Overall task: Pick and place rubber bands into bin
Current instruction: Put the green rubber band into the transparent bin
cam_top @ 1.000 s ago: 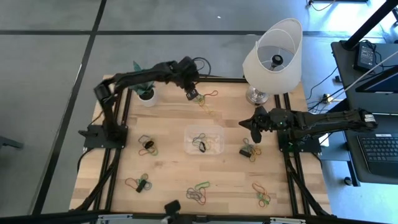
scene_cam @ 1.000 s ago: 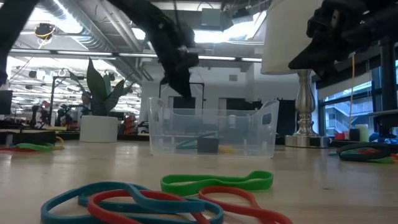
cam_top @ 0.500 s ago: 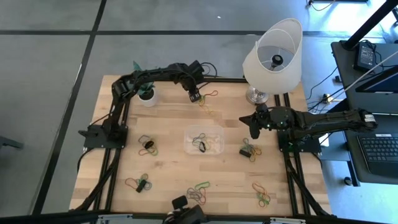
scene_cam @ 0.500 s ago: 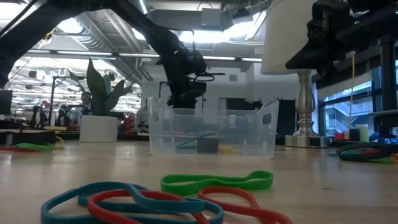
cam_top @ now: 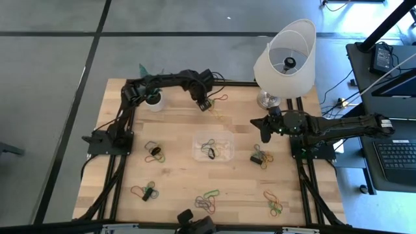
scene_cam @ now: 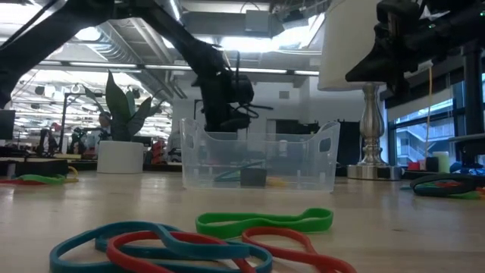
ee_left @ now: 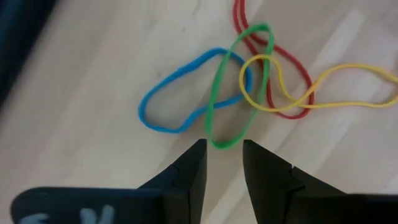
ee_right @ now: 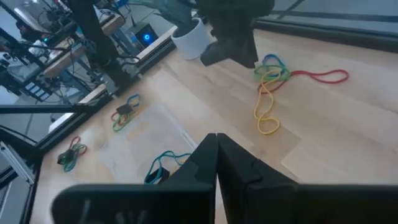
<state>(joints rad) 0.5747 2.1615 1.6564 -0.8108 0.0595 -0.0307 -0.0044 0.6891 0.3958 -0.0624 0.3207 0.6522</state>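
Left gripper (cam_top: 205,104), high view: upper centre of frame, low over a small cluster of rubber bands (cam_top: 216,103) near the table's (cam_top: 175,130) far edge; fingers apart w/ a narrow gap, nothing between them yet. Right gripper (cam_top: 264,130) centre-right, hovering above the table beside the lamp (cam_top: 285,55), shut, empty. Bin (cam_top: 213,146) mid-frame, a few bands already inside. More clusters scattered lower left, lower centre, lower right, plus one w/ a black clip just right of the bin. Plant pot (cam_top: 153,100) upper left.

Low view: bin (scene_cam: 260,159) centre, see-through; left arm dark behind it, upper centre. Loose green, red, blue bands in foreground, bottom of frame. Right arm upper right in front of the lamp shade.

Left wrist view: fingertips (ee_left: 196,163) at bottom centre, slightly apart, aimed at the bottom of the green loop (ee_left: 235,87); blue loop (ee_left: 186,93) to its left, red and yellow tangled to its right.

Right wrist view: own fingers closed at bottom centre; left gripper (ee_right: 231,43) top centre over the same cluster (ee_right: 273,78); bin faint at lower left.

Step in hand, prob.: grab from this cluster. To do well: drop straight down till tips touch wood, straddle the green loop's edge, close fully, lift slow; tangled bands may come along, fine. Then carry to bin, mid-frame.
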